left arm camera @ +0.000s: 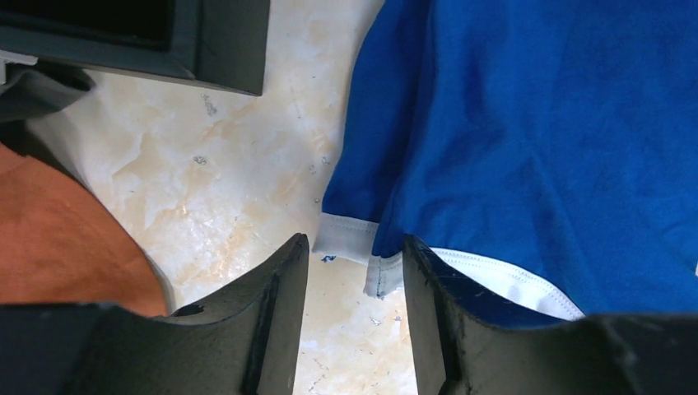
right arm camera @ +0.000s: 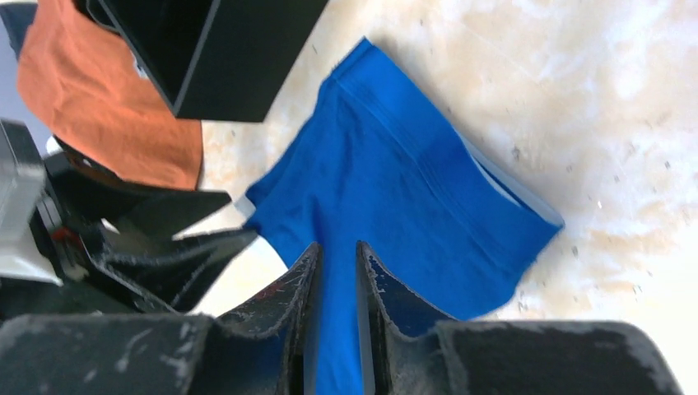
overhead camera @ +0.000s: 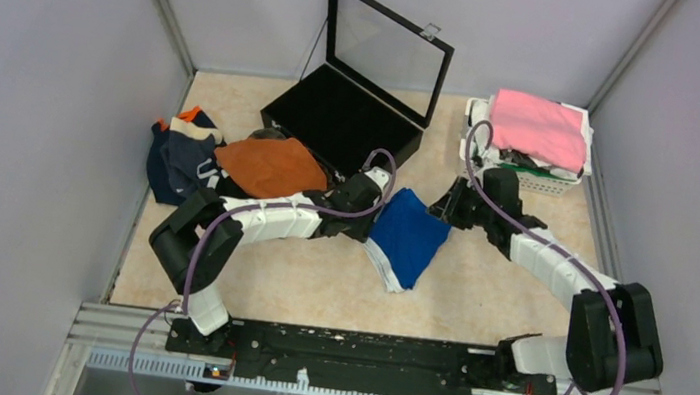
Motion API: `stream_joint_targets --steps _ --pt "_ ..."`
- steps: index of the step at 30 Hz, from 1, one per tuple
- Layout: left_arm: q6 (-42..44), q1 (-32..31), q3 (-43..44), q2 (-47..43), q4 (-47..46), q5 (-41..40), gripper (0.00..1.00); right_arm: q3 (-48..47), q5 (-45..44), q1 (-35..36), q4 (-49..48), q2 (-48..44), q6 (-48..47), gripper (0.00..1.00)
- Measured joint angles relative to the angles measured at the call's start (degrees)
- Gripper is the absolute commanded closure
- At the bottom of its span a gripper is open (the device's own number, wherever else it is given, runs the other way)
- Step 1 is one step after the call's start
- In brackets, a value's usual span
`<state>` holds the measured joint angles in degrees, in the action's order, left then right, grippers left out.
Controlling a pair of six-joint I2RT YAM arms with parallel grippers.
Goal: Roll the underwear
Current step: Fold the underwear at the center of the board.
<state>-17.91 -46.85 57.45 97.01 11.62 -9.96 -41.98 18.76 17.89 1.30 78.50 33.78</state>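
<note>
Left gripper [left arm camera: 355, 247] gapes (holding nothing), right gripper [right arm camera: 338, 251] hovers empty above soft royal-blue underwear [right arm camera: 411, 189].

I can read no text anywhere; a small blue mark on the white trim [left arm camera: 346, 239] of my blue underwear [left arm camera: 535, 148] is illegible.

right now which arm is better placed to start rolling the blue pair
Probably left: the right claw hovers above the blue underwear, no cloth between its jaws. The left claw stands open at the white-trimmed edge, gripping nothing.
</note>
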Motion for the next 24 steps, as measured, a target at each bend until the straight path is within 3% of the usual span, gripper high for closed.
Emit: stream_joint_targets --steps 8,10,11,24 --pt "-0.15 0.85 0.02 -0.2 -0.52 -1.01 0.24 5.09 -0.9 0.0 4.63 -7.58 -2.58 0.66" --pt "-0.15 1.46 0.02 -0.2 -0.96 -0.09 0.11 6.1 -0.98 0.0 5.33 -8.92 -2.8 0.65" --pt "-0.02 1.84 0.02 -0.2 -1.33 0.52 0.11 6.43 -1.01 0.0 5.6 -9.33 -2.82 0.64" --pt "0.7 3.91 -0.52 0.87 -5.62 11.61 0.25 6.73 -1.09 0.0 7.08 -10.1 -3.23 0.64"
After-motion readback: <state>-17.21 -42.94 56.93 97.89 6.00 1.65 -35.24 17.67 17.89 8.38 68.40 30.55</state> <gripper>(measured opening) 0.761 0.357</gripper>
